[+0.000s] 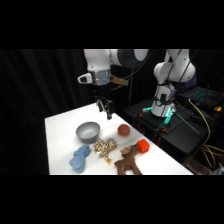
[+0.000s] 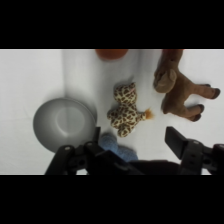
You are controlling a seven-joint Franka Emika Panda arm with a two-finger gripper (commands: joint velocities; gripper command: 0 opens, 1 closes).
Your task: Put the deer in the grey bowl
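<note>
Side view, from left to right: a blue plush toy (image 1: pixel 79 158) at the lower left of the white surface (image 1: pixel 60 130), the grey bowl (image 1: pixel 88 131) just above it, a tan spotted plush toy (image 1: pixel 105 146) at centre, the deer (image 1: pixel 128 162) at the lower edge, a reddish ball (image 1: pixel 124 130) and an orange block (image 1: pixel 143 146) to the right. The hand (image 1: pixel 105 108) hangs above the surface between bowl and ball, holding nothing. Wrist view: bowl (image 2: pixel 64 123) at left, spotted toy (image 2: pixel 125 109) at centre, deer (image 2: pixel 180 87) at upper right; the fingers (image 2: pixel 176 140) stand well apart.
</note>
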